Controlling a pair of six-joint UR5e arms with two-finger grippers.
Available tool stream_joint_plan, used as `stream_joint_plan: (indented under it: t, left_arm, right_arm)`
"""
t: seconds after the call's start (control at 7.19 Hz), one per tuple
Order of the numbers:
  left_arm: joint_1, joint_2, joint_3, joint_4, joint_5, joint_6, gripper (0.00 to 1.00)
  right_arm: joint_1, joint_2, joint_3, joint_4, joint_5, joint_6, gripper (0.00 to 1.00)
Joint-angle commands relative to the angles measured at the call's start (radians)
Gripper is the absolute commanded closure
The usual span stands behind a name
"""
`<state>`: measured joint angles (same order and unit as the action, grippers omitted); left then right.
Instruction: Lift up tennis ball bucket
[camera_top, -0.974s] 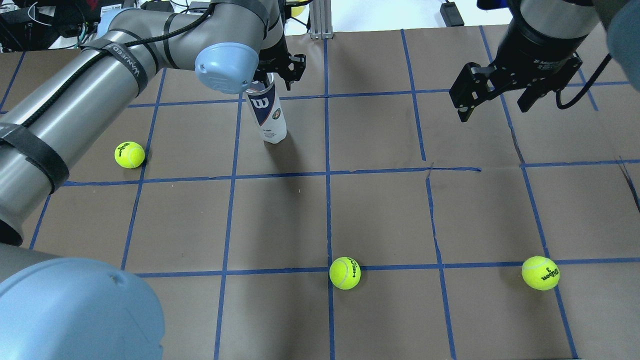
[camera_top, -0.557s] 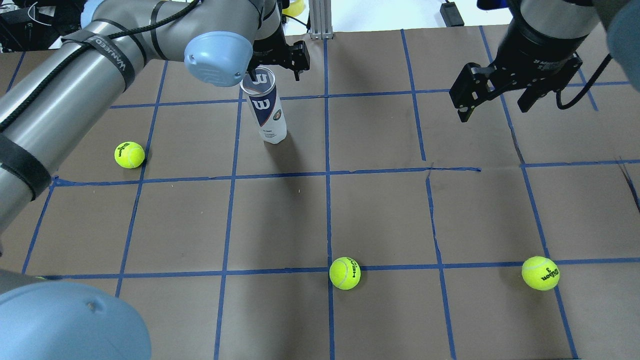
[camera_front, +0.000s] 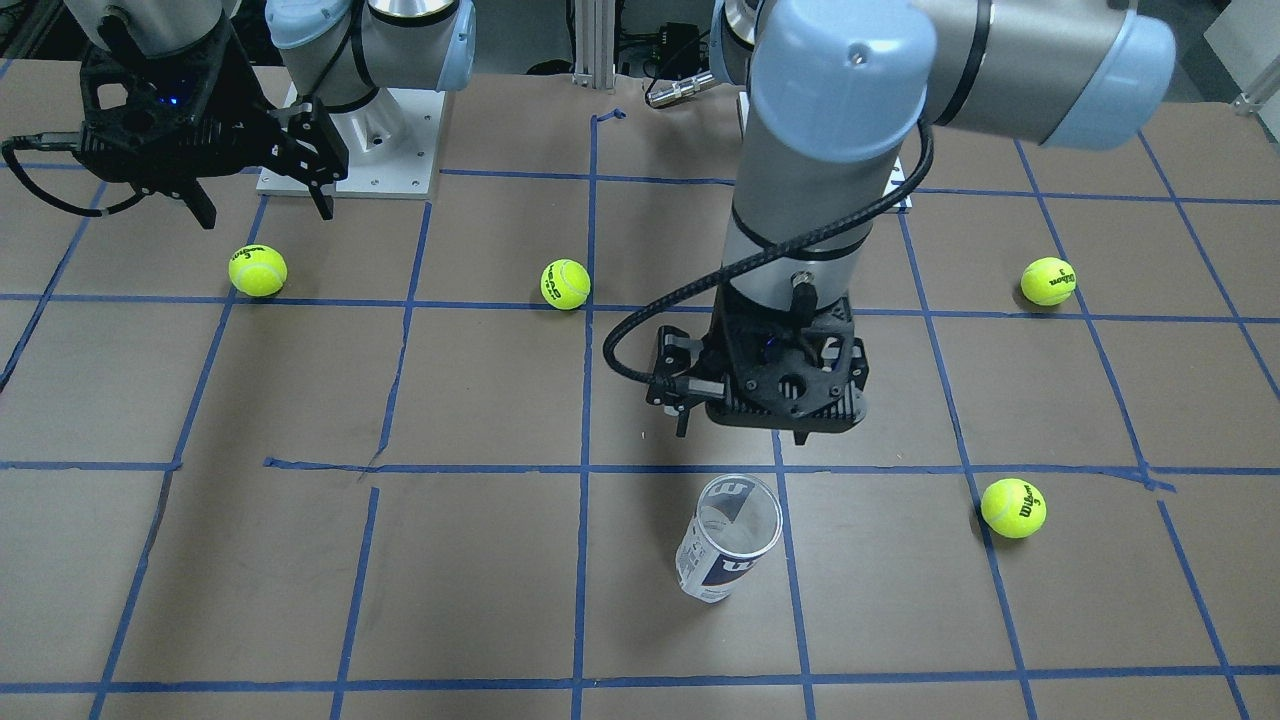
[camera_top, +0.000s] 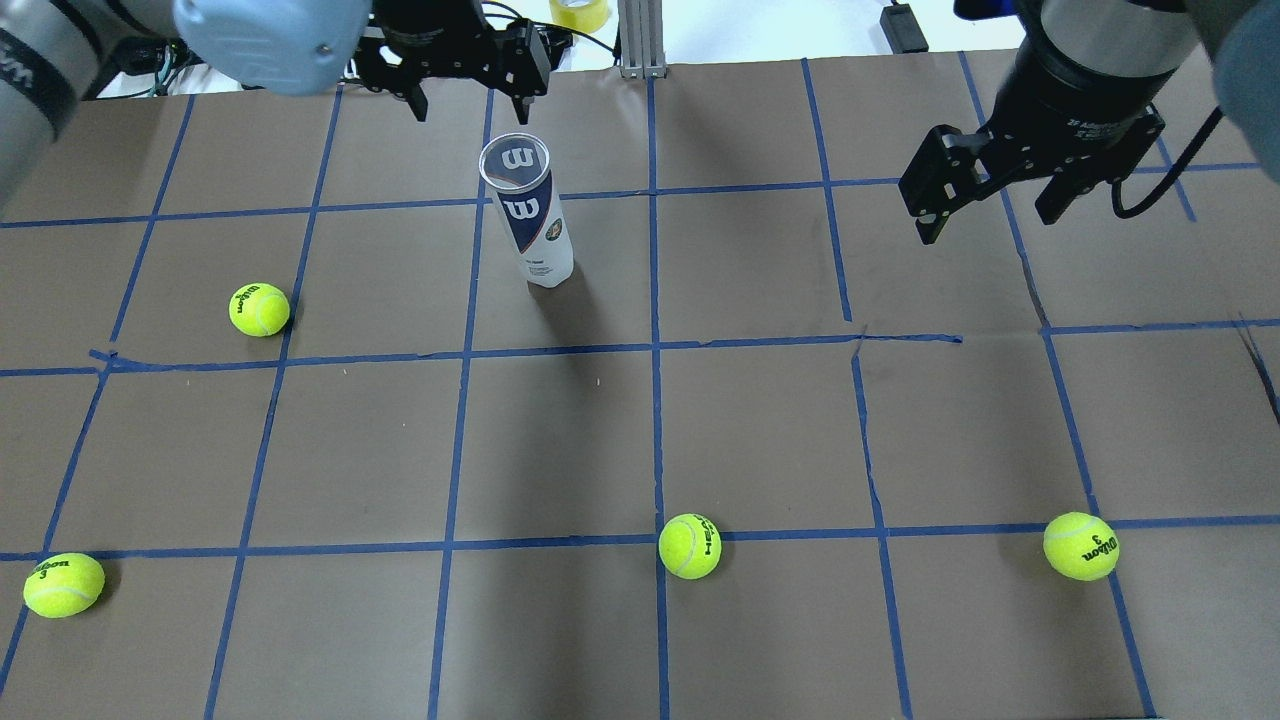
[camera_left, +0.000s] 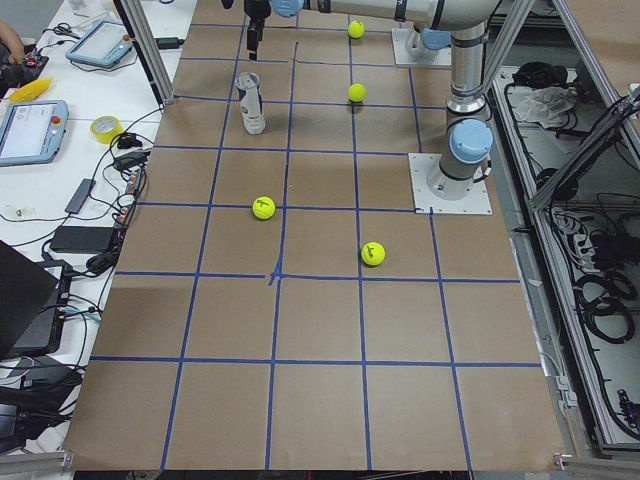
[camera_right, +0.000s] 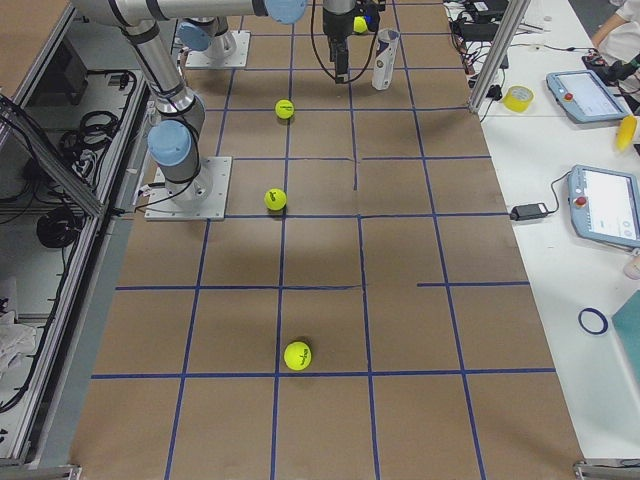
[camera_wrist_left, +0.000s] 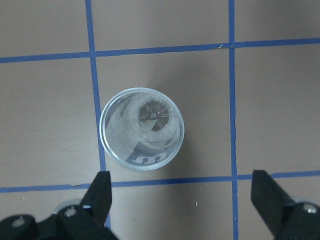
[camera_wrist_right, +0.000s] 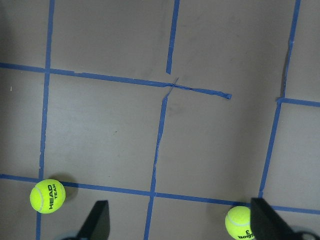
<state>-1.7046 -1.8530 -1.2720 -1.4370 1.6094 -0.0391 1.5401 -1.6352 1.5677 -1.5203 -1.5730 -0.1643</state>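
The tennis ball bucket (camera_top: 530, 220) is a clear tube with a white label and a navy band. It stands upright on the brown table, open end up and empty. It also shows in the front view (camera_front: 728, 545) and the left wrist view (camera_wrist_left: 142, 127). My left gripper (camera_top: 470, 103) is open and empty. It hangs above the bucket, slightly to its far side, and does not touch it; its fingers (camera_wrist_left: 100, 192) frame the rim from above. My right gripper (camera_top: 985, 225) is open and empty, high over the table's far right.
Several yellow-green tennis balls lie loose on the table: one left of the bucket (camera_top: 259, 309), one at the near centre (camera_top: 689, 546), one at the near right (camera_top: 1081, 546), one at the near left (camera_top: 63, 585). Blue tape lines grid the table.
My left gripper has moved up and away from the bucket's top toward the far edge, and the arm has swung out of the near left. The bucket stays in place. The right arm has not moved.
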Motion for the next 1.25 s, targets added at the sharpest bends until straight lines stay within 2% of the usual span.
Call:
stream_joint_plan:
  t: [0.0,0.14,0.42,1.11]
  left_arm:
    - [0.091,0.085,-0.004,-0.183,0.015,0.126,0.0]
    - [0.109,0.127,-0.018,-0.245,0.036,0.127,0.0]
    - [0.187,0.204,-0.139,-0.229,0.03,0.14,0.0]
    - [0.204,0.313,-0.256,-0.212,-0.026,0.119,0.0]
  right_arm:
    - [0.0,0.0,0.0,0.002,-0.002,0.002,0.0]
    - [0.0,-0.002,0.0,0.0,-0.011,0.002,0.0]
    - [0.002,-0.008,-0.002,-0.003,-0.009,0.015,0.0]
    - [0.05,-0.011,-0.02,-0.014,0.039,0.198,0.0]
